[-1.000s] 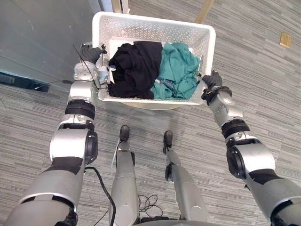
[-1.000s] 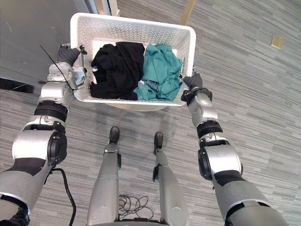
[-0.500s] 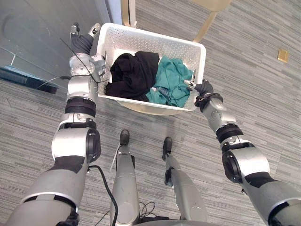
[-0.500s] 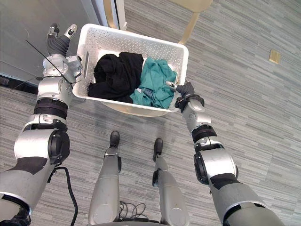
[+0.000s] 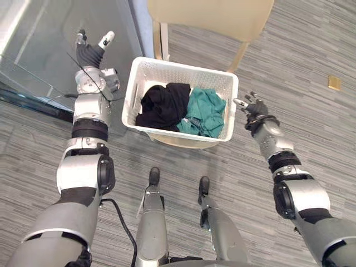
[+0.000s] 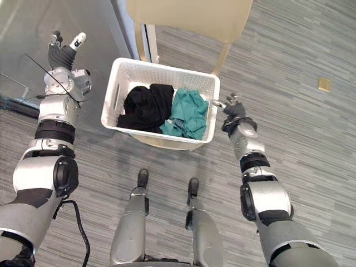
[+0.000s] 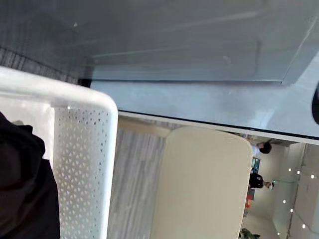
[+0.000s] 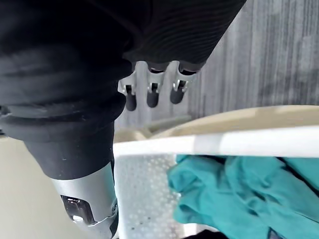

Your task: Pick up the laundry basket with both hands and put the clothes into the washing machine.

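The white perforated laundry basket [image 5: 183, 63] rests on a round beige surface [image 5: 179, 141] in front of me. A black garment [image 5: 162, 105] fills its left half and a teal garment [image 5: 204, 112] its right half. My left hand [image 5: 92, 51] is raised well off the basket's left side, open with fingers spread. Just off the basket's right rim, my right hand [image 5: 253, 107] is open and apart from it. The right wrist view shows its straight fingers [image 8: 152, 97] above the basket rim [image 8: 214, 147] and teal cloth [image 8: 234, 194].
A beige chair or table top [image 5: 211, 16] stands just behind the basket. A grey glass panel [image 5: 39, 39] runs along the left. Grey striped floor [image 5: 311, 50] lies open to the right, with a small tan plate [image 5: 334, 83] set in it.
Both hands have let go of the basket's ends and moved outward, fingers now spread. The basket sits lower and smaller in view; the whole picture has also shifted.
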